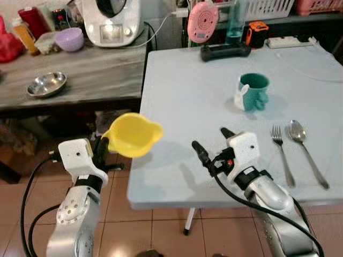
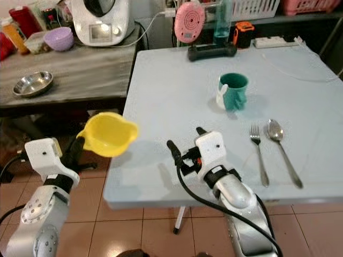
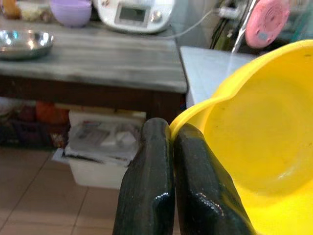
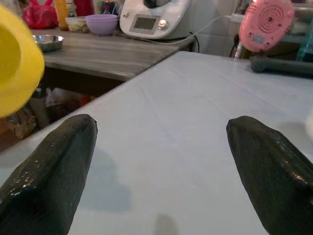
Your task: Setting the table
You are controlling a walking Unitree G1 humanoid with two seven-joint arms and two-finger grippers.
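Table's about half set, bowl incoming.
Left claw [image 1: 107, 145] pinches the yellow bowl [image 1: 134, 134] at the bench [image 1: 182, 96] edge's 9 o'clock; right claw [image 1: 211, 145] apart; mug [image 1: 252, 92], fork [image 1: 281, 155], spoon [image 1: 306, 150] placed.

Left hand [image 1: 102, 147] pinched closed; right hand [image 1: 210, 144] spread wide.

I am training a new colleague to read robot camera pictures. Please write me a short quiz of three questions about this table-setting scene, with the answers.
1. Which gripper holds the yellow bowl?
2. True or false: the fork lies between the teal mug and the spoon.
3. The right gripper is: A) shut on the mug, B) open above the white table, C) holding the spoon.

Key: 1. The left gripper, pinching its rim. 2. True, going left to right; fork and spoon lie side by side, nearer the robot than the mug. 3. B.
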